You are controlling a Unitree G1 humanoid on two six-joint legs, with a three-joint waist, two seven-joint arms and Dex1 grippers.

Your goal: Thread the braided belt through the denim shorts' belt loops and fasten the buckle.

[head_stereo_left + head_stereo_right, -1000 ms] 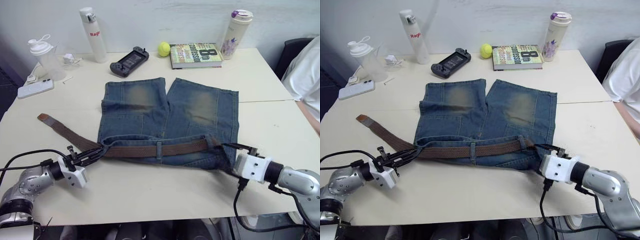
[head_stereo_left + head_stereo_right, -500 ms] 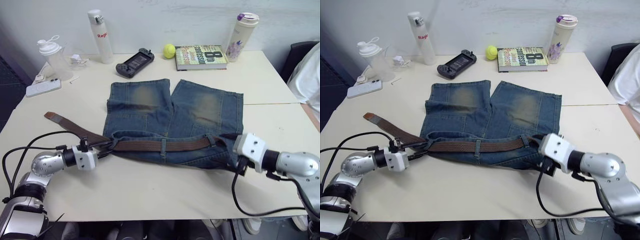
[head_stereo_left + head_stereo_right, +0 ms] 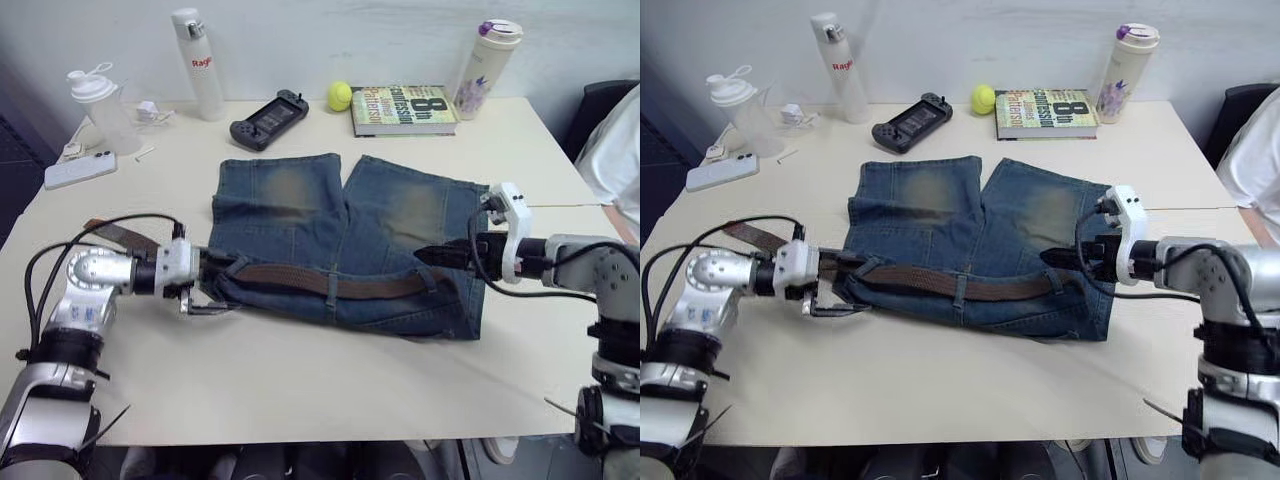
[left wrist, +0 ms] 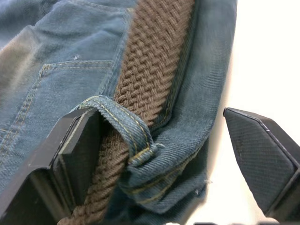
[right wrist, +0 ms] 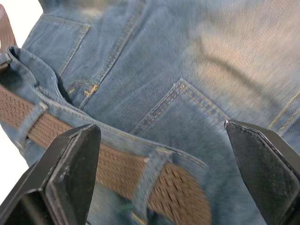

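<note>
Both arms were silver-grey metal with rounded joint housings, black cables looping along them. Left end effector (image 3: pixel 205 288) and right end effector (image 3: pixel 432 256) each had a white boxy wrist block and two flat black wedge-shaped fingers (image 5: pixel 70 168) with a fine textured face.

Bright, even indoor light, soft shadows beneath both arms, slight blur in wrist close-ups
</note>
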